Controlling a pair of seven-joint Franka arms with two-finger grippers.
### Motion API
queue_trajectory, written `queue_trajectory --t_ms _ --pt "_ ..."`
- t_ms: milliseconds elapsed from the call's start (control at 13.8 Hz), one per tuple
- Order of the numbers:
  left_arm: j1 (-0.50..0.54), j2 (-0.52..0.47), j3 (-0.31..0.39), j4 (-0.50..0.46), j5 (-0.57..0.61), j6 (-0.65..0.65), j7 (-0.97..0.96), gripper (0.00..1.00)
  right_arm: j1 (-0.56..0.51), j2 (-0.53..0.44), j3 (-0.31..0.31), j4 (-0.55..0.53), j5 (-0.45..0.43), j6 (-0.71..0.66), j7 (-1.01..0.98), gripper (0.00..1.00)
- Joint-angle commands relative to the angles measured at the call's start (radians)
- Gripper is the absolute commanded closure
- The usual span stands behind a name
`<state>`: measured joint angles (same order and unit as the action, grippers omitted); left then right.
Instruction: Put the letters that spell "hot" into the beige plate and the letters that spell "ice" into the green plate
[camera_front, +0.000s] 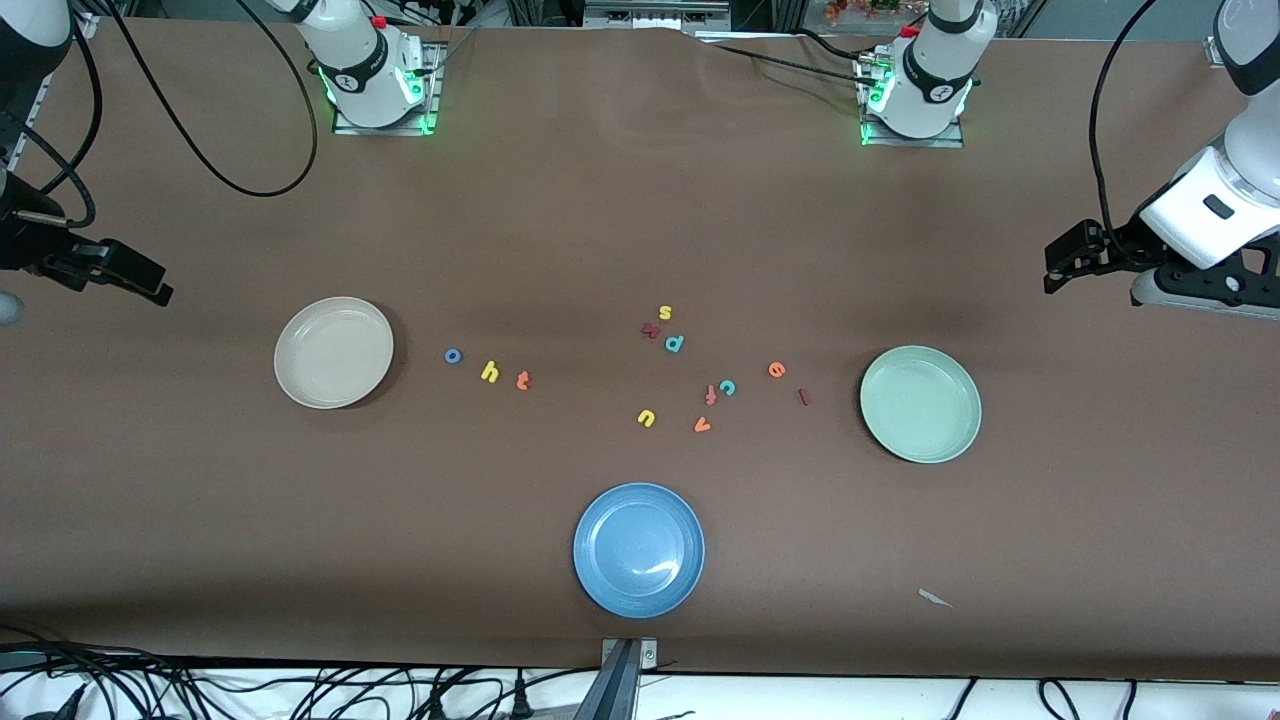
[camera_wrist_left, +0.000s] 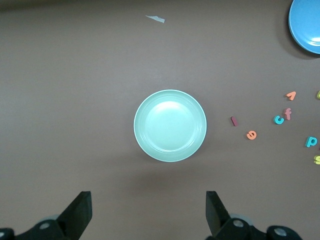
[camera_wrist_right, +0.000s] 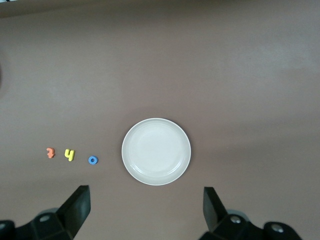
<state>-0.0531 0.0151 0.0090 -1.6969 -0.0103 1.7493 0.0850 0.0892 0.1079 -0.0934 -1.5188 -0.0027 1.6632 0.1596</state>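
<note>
The beige plate (camera_front: 333, 352) (camera_wrist_right: 156, 151) lies toward the right arm's end of the table. Beside it in a row sit the blue o (camera_front: 453, 355) (camera_wrist_right: 92, 160), yellow h (camera_front: 489, 372) (camera_wrist_right: 69, 155) and orange t (camera_front: 522, 380) (camera_wrist_right: 50, 153). The green plate (camera_front: 920, 403) (camera_wrist_left: 170, 125) lies toward the left arm's end, with the dark red i (camera_front: 804, 397) (camera_wrist_left: 233, 121), orange e (camera_front: 777, 369) (camera_wrist_left: 251, 135) and teal c (camera_front: 727, 387) (camera_wrist_left: 278, 120) beside it. My right gripper (camera_front: 150, 285) (camera_wrist_right: 146, 207) and left gripper (camera_front: 1058, 268) (camera_wrist_left: 148, 210) hang open and empty over the table's ends.
A blue plate (camera_front: 639, 549) lies nearest the front camera, mid-table. Other letters are scattered in the middle: yellow s (camera_front: 665, 312), teal d (camera_front: 674, 343), orange-red f (camera_front: 711, 394), yellow u (camera_front: 646, 417), orange v (camera_front: 702, 425). A white scrap (camera_front: 935, 598) lies near the front edge.
</note>
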Motion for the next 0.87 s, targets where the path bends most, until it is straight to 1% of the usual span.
queue_trajectory --t_ms 0,218,508,798 --pt "0.004 0.017 -0.006 0.036 0.021 -0.016 0.015 0.00 0.000 -0.013 0.003 0.005 0.009 -0.017 0.009 0.00" --pt "0.004 0.035 -0.004 0.065 0.021 -0.016 0.015 0.00 0.000 -0.011 0.001 0.005 0.004 -0.022 0.009 0.00" --pt "0.004 0.037 -0.004 0.066 0.019 -0.016 0.013 0.00 0.001 -0.010 0.003 -0.003 0.001 -0.099 0.017 0.00" --pt "0.004 0.037 -0.004 0.066 0.019 -0.017 0.012 0.00 0.014 -0.005 0.004 -0.017 -0.003 -0.096 0.008 0.01"
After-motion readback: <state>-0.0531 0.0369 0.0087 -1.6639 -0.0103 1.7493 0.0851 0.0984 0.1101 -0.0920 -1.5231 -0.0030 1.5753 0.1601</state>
